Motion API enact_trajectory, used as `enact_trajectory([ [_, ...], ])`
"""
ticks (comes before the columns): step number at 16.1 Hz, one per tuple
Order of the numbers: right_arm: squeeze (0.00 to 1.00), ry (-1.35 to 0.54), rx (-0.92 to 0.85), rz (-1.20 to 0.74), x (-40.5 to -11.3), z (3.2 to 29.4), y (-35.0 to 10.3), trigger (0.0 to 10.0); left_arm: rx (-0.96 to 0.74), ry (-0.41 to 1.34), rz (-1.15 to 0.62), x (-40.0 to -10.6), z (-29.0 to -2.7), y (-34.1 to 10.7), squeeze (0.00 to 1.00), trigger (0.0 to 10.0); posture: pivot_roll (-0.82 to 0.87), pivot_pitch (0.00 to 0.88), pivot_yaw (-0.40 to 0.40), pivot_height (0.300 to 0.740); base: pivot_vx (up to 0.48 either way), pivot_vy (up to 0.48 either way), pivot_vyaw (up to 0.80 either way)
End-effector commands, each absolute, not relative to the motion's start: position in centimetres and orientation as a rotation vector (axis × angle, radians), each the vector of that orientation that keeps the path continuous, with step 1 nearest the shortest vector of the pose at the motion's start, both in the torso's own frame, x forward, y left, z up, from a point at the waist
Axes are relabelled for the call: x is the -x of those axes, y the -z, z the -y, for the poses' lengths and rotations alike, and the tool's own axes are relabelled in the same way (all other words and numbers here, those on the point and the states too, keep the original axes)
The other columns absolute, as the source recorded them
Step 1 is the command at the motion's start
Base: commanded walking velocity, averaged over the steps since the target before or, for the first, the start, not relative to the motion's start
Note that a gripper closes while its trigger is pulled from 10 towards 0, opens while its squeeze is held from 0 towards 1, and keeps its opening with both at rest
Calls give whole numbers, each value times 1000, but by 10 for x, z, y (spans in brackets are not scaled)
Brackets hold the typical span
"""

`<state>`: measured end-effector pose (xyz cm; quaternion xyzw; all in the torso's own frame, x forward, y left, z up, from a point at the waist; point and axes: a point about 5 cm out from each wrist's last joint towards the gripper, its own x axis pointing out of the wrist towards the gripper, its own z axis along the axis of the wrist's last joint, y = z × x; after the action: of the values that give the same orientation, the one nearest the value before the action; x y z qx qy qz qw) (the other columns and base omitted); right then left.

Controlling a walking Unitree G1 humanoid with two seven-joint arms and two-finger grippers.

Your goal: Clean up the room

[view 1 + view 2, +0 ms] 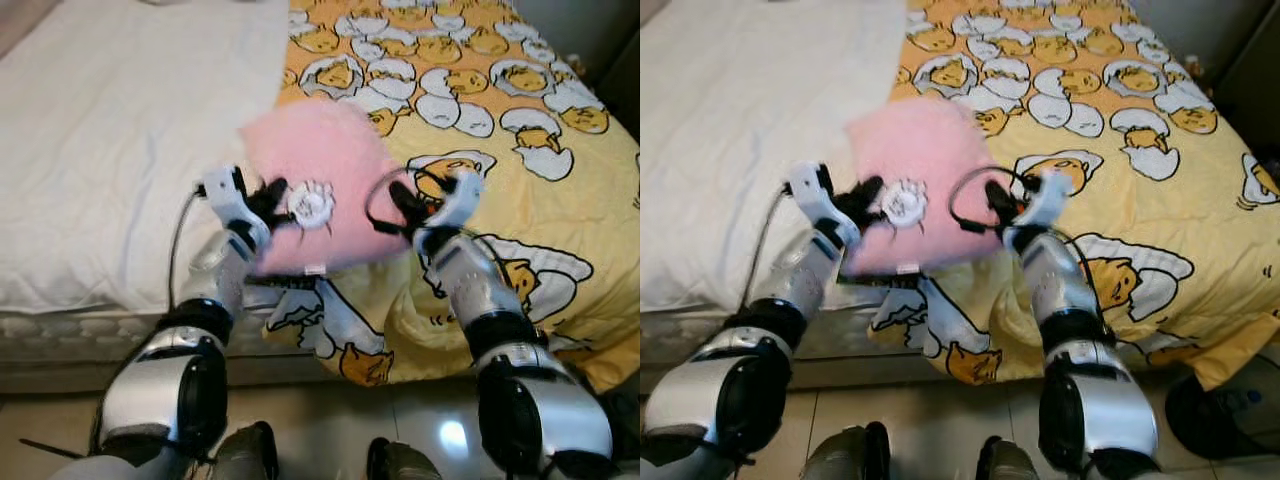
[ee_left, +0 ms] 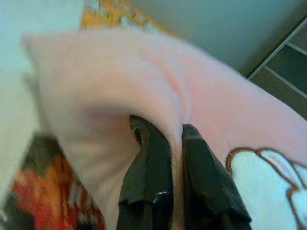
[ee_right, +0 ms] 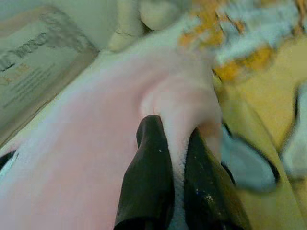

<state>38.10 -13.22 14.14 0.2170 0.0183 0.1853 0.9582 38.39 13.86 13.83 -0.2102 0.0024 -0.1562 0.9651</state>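
Two grippers were on the job at once. The left gripper [image 1: 272,197] was pinching a fold at one side of the pink pillow [image 1: 320,165], and the right gripper [image 1: 402,205] had the opposite edge nipped between its fingers, so the pillow hung between them right over the near edge of the bed [image 1: 60,335]. Looked to me like the cleanup was only partway: the pillow was picked up but not put anywhere yet. Just under it a dark flat thing, maybe a book [image 1: 283,291], poked out at the bed's edge, probably still to be tidied. Further back the yellow egg-print duvet [image 1: 500,130] lay rumpled at its front corner, beside the white sheet [image 1: 110,120], so I'd guess the bed still needed sorting.
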Motion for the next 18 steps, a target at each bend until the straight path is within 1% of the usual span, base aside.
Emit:
enact_trajectory([
  [1, 0, -389, -350, 70, -390, 133, -172, 0, 344, 361, 137, -393, -139, -176, 0, 0, -44, 0, -9, 740, 0, 0, 0],
  [2, 0, -405, -324, 135, -396, 132, -193, 0, 313, 348, 187, -395, -149, -191, 0, 0, -35, 0, -14, 740, 0, 0, 0],
  [3, 0, -406, -322, 161, -398, 133, -202, 0, 291, 333, 204, -396, -155, -197, 0, 0, -28, 0, -17, 740, 0, 0, 0],
  [4, 0, -409, -325, 185, -400, 133, -210, 0, 264, 308, 216, -396, -163, -200, 0, 0, -19, 0, -21, 740, 0, 0, 0],
  [5, 0, -405, -325, 180, -399, 131, -205, 0, 240, 304, 221, -394, -165, -197, 0, 0, -8, 0, -30, 740, 0, 0, 0],
  [8, 0, -432, -254, 151, -391, 120, -184, 0, 227, 280, 203, -389, -161, -186, 0, 0, 1, 0, -37, 740, 0, 480, 0],
  [9, 0, -435, -259, 151, -390, 120, -180, 0, 231, 262, 202, -387, -161, -183, 0, 0, 2, 0, -36, 740, 0, 480, 0],
  [13, 0, -413, -291, 168, -391, 127, -183, 0, 241, 256, 203, -385, -160, -181, 0, 0, 8, 0, -36, 740, 0, 480, 0],
  [18, 0, -440, -270, 181, -392, 118, -186, 0, 251, 233, 213, -383, -160, -183, 0, 0, 18, 0, -46, 740, 0, 480, 0],
])
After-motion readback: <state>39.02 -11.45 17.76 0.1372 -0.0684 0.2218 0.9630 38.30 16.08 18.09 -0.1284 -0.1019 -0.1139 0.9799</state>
